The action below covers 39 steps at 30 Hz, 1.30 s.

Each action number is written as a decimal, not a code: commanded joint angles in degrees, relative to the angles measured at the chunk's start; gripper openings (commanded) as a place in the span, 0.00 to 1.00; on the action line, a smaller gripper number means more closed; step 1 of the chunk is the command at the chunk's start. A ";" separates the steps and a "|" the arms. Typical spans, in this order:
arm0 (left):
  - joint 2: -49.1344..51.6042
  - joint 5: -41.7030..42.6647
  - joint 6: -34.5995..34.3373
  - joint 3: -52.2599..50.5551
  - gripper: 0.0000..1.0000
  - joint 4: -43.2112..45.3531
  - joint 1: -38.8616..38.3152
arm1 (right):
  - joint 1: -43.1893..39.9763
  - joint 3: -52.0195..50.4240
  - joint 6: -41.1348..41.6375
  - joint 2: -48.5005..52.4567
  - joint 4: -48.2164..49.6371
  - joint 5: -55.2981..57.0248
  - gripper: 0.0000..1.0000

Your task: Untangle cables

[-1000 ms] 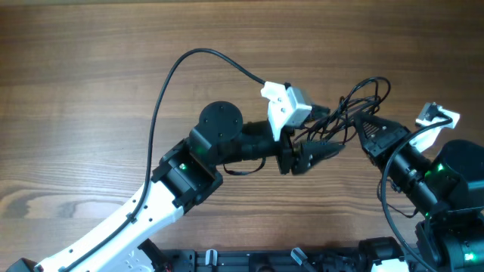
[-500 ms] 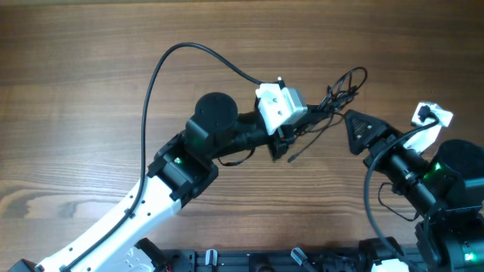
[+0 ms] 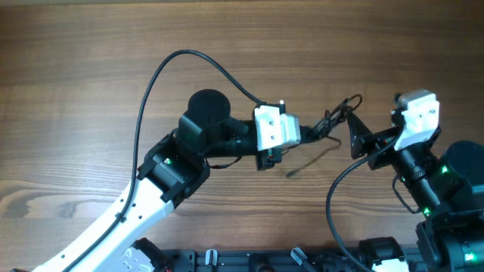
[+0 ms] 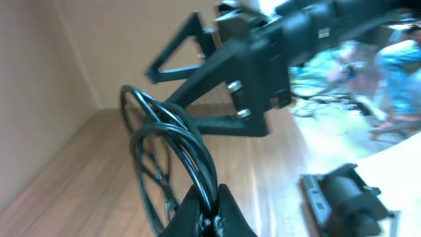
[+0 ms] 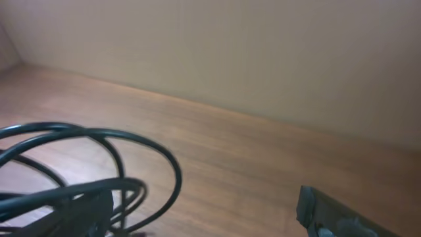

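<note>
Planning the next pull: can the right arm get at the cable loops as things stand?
Probably yes. The right gripper stands open right beside the cables, whose loops stick out past the left gripper shut on them; nothing lies between.

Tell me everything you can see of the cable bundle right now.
The cables are a small tangle of very thin, glossy black wires wound in several overlapping loops. The left gripper is shut on one end of the bundle, and the loops fan out beyond its fingers. One loose strand trails off over the wooden table, ending in a tiny plug. The right gripper stands open beside the loops, not gripping them.
</note>
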 commanded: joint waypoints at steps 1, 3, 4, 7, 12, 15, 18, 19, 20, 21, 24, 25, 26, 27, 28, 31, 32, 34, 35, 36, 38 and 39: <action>-1.22 11.10 1.16 0.72 0.04 0.00 0.15 | 0.09 1.16 -14.53 0.11 0.57 -6.19 0.91; -1.22 11.65 1.16 0.72 0.04 -0.17 0.15 | 0.09 1.16 -19.17 0.11 0.55 -9.20 0.91; -1.22 11.63 1.16 0.72 0.04 -0.17 0.33 | 0.09 1.16 -20.11 0.11 0.59 -11.47 0.91; -1.22 11.65 1.16 0.72 0.04 -0.15 2.12 | 0.09 1.16 -20.48 0.11 1.18 -21.57 0.91; -1.22 11.63 1.11 0.72 0.19 -0.13 4.07 | 0.09 1.16 -20.44 0.11 1.62 -32.20 0.42; -1.22 11.65 0.46 0.72 0.07 1.01 5.03 | 0.09 1.16 -20.20 0.11 1.16 -32.20 0.04; -1.29 11.61 -0.04 0.72 0.04 1.40 6.54 | 0.09 1.16 -19.02 0.11 0.26 -31.47 0.04; -1.29 11.37 -2.16 0.72 0.04 1.64 7.10 | 0.09 1.16 -17.86 0.11 0.28 -30.12 0.04; -1.29 11.15 -4.09 0.72 0.04 1.97 7.78 | 0.09 1.16 -16.63 0.11 0.31 -28.11 0.04; -1.29 11.17 -5.73 0.72 0.04 2.23 8.46 | 0.09 1.16 -15.19 0.11 0.35 -26.08 0.04; -1.31 10.95 -11.45 0.72 0.04 3.17 10.84 | 0.09 1.16 -10.34 0.11 0.35 -22.01 0.04; -1.49 10.78 -13.44 0.72 0.04 3.87 11.82 | 0.09 1.16 -8.09 0.11 0.35 -20.22 0.04; -1.66 10.75 -14.25 0.72 0.04 4.26 12.33 | 0.09 1.16 -7.06 0.11 0.35 -19.43 0.04; -1.95 10.78 -14.88 0.72 0.04 4.61 13.33 | 0.09 1.16 -6.25 0.11 0.35 -19.04 0.04; -2.16 10.75 -15.32 0.72 0.04 4.61 14.05 | 0.09 1.16 -5.62 0.11 0.35 -18.99 0.04; -2.86 10.71 -17.77 0.72 0.04 4.59 16.59 | 0.09 1.16 -2.34 0.11 0.61 -15.10 0.04; -2.99 10.36 -19.12 0.72 0.04 4.57 17.31 | 0.09 1.16 0.22 0.11 0.85 -12.57 0.04; -2.99 7.06 -23.82 0.72 0.04 3.13 19.12 | 0.09 1.16 8.66 0.11 2.99 -8.09 0.04; -2.99 5.62 -25.14 0.72 0.04 1.68 19.61 | 0.09 1.16 11.87 0.09 4.55 -8.11 0.04; -2.99 5.42 -25.09 0.72 0.04 0.37 19.89 | 0.09 1.16 14.71 0.09 6.60 -8.11 0.05; -2.99 5.35 -25.09 0.72 0.03 -1.29 20.02 | 0.09 1.16 19.39 0.00 10.27 -8.13 0.18; -2.99 5.35 -25.09 0.72 0.04 -1.29 20.02 | 0.09 1.16 21.09 0.00 11.65 -8.13 0.20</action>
